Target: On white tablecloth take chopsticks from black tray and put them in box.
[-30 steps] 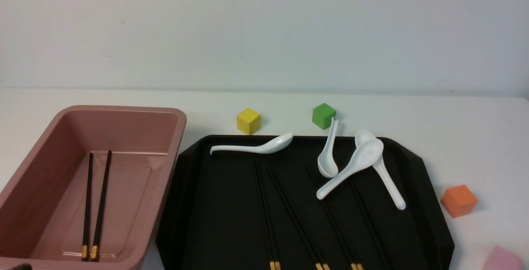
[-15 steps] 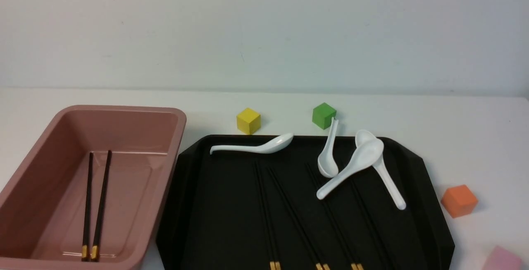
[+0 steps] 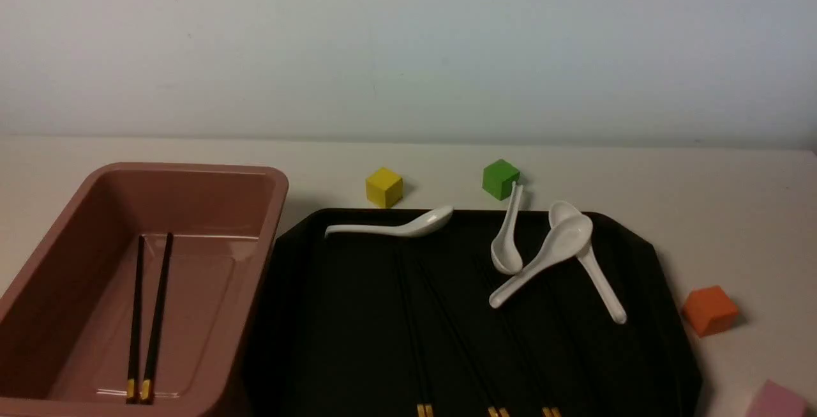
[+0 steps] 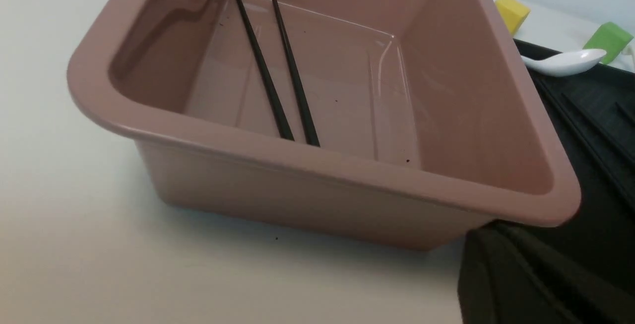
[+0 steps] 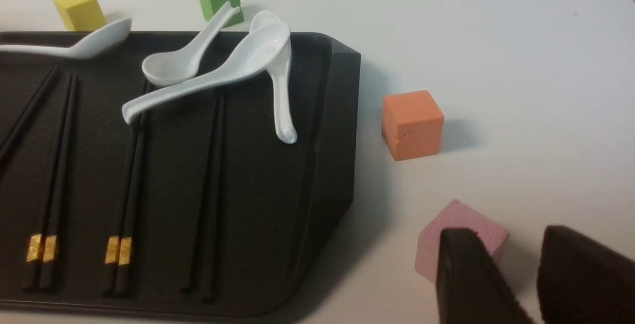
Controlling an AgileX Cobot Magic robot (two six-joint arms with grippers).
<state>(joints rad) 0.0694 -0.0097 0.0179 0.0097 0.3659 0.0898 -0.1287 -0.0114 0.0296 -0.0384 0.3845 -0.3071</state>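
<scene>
One pair boxed, four pairs waiting on the tray.

You have the white tablecloth carrying the black tray, with the box set tight against its left edge so each carry is short. Remaining chopsticks lie lengthwise, gold ends toward you, some under the white spoons; one pair already lies flat in the box. Your left gripper reads as closed and empty beside the box. Your right gripper hangs parted near the pink cube, holding nothing.
</scene>
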